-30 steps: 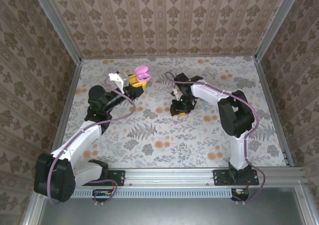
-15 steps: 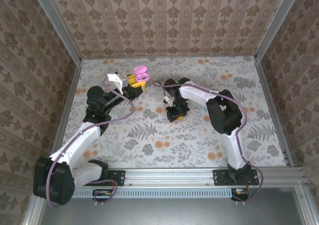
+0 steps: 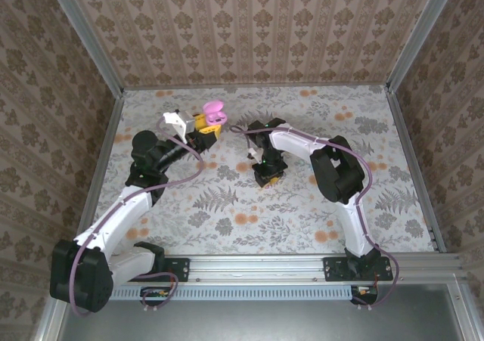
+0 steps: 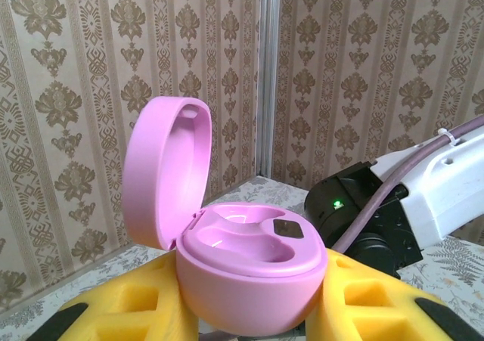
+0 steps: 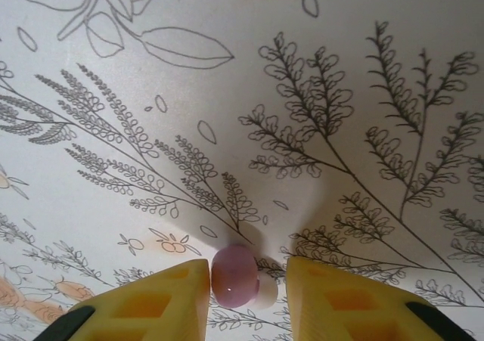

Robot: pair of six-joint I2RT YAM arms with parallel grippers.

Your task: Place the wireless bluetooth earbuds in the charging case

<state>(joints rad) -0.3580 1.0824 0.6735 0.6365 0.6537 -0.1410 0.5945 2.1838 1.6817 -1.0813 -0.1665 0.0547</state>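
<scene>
Lowered since before, straddling but not yet pinching the likely light, slick, roll-prone earbud (image 5: 233, 284) with the right gripper (image 5: 248, 271), best nipped across its round body, while clamping the open charging case (image 4: 246, 269) in the left gripper (image 3: 206, 122).

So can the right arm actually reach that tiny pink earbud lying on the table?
Probably yes: the small rounded pink plastic earbud lies on the flower-patterned table between the right arm's yellow jaws, nothing covering it.

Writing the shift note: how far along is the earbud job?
Done: charging case is open, held in the left end effector, both sockets empty. In hand: right end effector straddles a pink earbud lying on the table. Left: grip it, carry it over, seat it.
</scene>
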